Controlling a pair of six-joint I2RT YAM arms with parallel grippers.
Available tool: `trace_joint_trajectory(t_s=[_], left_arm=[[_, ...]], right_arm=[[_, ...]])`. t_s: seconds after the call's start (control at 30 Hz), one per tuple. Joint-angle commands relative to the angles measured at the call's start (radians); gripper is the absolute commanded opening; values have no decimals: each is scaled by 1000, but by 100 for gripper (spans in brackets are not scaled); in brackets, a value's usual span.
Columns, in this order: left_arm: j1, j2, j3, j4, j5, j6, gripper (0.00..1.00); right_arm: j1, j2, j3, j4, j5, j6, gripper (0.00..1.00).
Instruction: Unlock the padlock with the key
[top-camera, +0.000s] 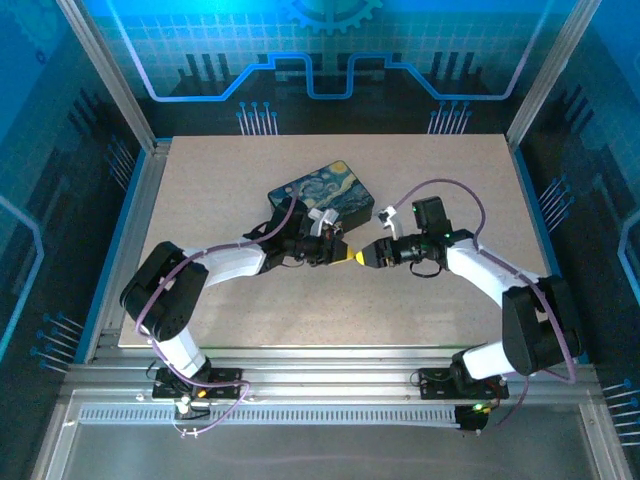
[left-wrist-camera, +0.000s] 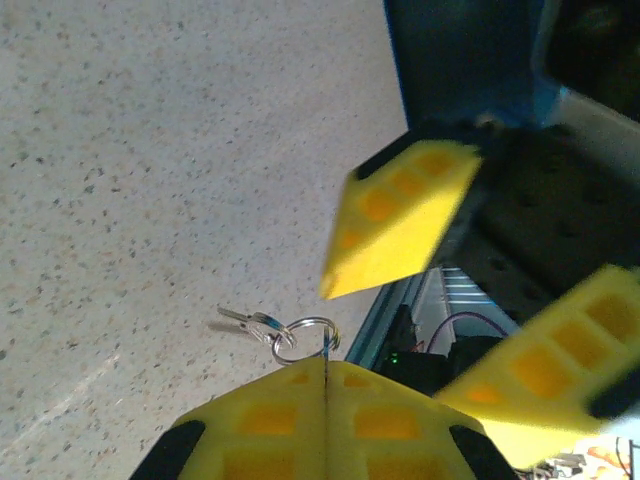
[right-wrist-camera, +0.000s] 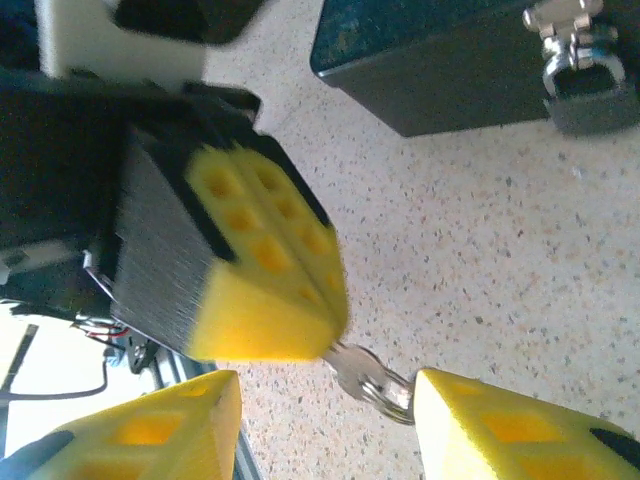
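My left gripper (left-wrist-camera: 327, 364) is shut on the key (right-wrist-camera: 350, 368), pinching it edge-on. The key's silver ring (left-wrist-camera: 305, 338) sticks out past the fingertips, with a second small key piece (left-wrist-camera: 245, 320) dangling from it. My right gripper (right-wrist-camera: 325, 390) is open, one yellow finger (right-wrist-camera: 170, 430) on each side of the key and ring, and its right finger (right-wrist-camera: 500, 430) touches the ring. In the top view both grippers (top-camera: 352, 256) meet tip to tip at mid-table. The small grey padlock (right-wrist-camera: 585, 100) hangs shut on the hasp of the dark painted box (right-wrist-camera: 430, 60).
The painted box (top-camera: 322, 195) lies just behind the two grippers on the speckled table (top-camera: 230, 180). Metal rails (top-camera: 320, 375) run along the near edge. Bare tabletop lies to the left, right and front of the grippers.
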Motion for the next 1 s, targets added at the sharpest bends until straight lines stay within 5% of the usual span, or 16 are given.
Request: trace_joint_trajectory(t_s=[0.0,0.37,0.8,0.97], left_arm=[[12,-9,-15,63,61,-19,0],[15,2,-16,132,102,-60,0],[14,11,-22,168,127,-78,0],[16,30,-25,182,115,-89,0]], right_arm=[[-22,22,-30,108,-130,38,49],[-39,36,-72,252,-191,118,41],[-56,40,-98,330,-237,154,6],[-58,22,-129,400,-253,198,0]])
